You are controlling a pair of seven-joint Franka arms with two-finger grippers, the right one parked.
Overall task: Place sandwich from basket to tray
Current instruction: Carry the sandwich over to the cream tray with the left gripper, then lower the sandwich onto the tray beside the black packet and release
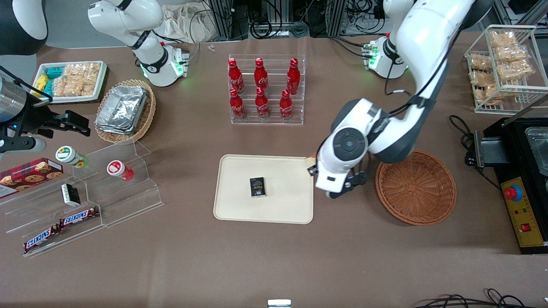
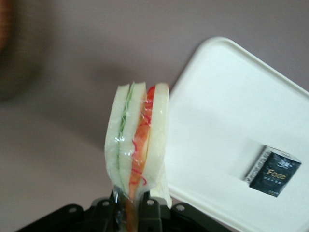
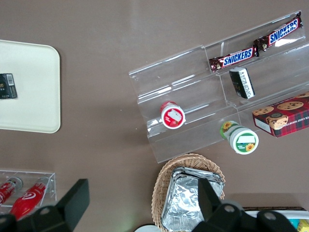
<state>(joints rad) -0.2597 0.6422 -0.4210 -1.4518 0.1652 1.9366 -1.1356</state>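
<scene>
A brown tabletop (image 1: 274, 265) is spreading under the whole scene, with snack displays and a rack of red bottles (image 1: 261, 90) standing farther from the front camera.

Nearest the wrist camera, the gripper (image 2: 129, 209) is clamping the sandwich (image 2: 138, 140) by one narrow end, its fingers (image 2: 150, 212) pinching the wrap close together. The wedge is sticking straight out away from the gripper, its long axis running along the line of the fingers, the layered edge with orange-red and green filling facing the camera.

Just past the sandwich, the tray (image 2: 212, 111) is lying beside it, its rounded corner reaching almost to the bread's edge. A small dark packet (image 2: 274, 171) is sitting on the tray, well inside the rim.

In the front view, the gripper (image 1: 338, 193) is hanging between the tray (image 1: 239, 205) and the basket (image 1: 428, 205), right at the tray's edge; the basket is showing nothing inside.

The coming move probably needs a short shift toward the tray's middle, keeping clear of the packet, then a lowering.
</scene>
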